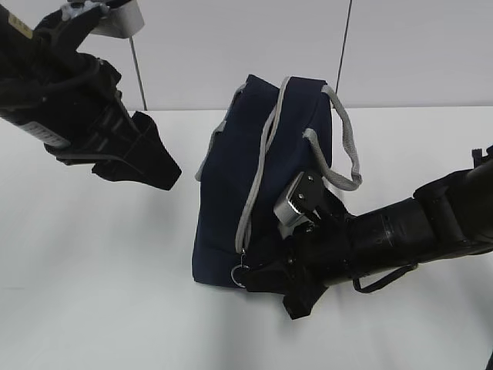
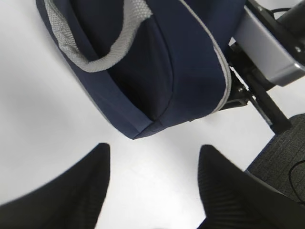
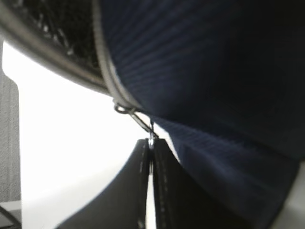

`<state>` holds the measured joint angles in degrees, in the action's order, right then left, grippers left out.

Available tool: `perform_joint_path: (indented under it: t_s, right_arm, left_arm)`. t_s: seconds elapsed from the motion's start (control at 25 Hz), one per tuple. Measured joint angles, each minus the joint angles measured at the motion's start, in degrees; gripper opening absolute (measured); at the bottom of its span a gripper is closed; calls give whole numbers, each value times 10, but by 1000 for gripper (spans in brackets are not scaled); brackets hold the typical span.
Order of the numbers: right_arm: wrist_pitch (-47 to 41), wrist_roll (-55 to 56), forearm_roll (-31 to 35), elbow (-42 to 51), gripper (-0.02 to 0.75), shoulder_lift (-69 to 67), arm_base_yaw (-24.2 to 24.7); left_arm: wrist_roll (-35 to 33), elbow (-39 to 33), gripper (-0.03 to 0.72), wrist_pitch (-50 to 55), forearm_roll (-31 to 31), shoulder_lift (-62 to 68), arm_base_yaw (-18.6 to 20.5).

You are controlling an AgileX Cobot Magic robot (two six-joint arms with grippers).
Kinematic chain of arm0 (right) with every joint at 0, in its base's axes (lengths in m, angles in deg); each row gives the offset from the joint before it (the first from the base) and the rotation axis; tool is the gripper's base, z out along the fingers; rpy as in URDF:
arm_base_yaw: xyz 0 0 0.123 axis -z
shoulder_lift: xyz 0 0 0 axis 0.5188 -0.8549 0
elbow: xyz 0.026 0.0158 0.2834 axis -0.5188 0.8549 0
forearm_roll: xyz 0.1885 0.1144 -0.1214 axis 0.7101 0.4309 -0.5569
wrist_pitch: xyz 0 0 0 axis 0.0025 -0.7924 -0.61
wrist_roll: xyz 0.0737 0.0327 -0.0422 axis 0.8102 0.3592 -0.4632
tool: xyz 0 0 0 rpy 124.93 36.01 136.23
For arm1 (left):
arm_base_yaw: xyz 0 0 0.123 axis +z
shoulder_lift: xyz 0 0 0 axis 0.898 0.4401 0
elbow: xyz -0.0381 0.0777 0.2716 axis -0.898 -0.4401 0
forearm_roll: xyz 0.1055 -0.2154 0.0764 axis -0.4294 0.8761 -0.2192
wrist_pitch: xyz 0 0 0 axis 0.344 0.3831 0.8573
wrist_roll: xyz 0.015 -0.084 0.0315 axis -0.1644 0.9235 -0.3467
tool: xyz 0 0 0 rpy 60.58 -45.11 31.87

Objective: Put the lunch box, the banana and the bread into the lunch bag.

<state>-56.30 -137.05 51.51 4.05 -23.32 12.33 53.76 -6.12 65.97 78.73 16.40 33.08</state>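
Observation:
The navy lunch bag (image 1: 258,177) stands on the white table with its grey zipper (image 1: 258,173) running over the top and down the front, and grey handles (image 1: 343,142). My right gripper (image 1: 250,274) is at the bag's lower front corner, shut on the metal ring pull (image 1: 239,274); the right wrist view shows the jaws (image 3: 151,143) closed on the ring (image 3: 150,136). My left gripper (image 1: 166,173) is open and empty above the table, left of the bag; it also shows in the left wrist view (image 2: 152,162), near the bag's corner (image 2: 143,129). The lunch box, banana and bread are out of view.
The white table (image 1: 92,293) stretches left and in front of the bag. A grey chair seat (image 2: 281,157) lies beyond the table edge in the left wrist view. A white wall stands behind the table.

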Motion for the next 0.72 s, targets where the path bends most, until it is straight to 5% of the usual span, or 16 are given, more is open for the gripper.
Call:
perform_joint_path:
  t_s: [0.72]
  right_arm:
    - [16,254,-207,0,-16,145,0]
  left_arm:
    - [0,0,414,0,1,0,0]
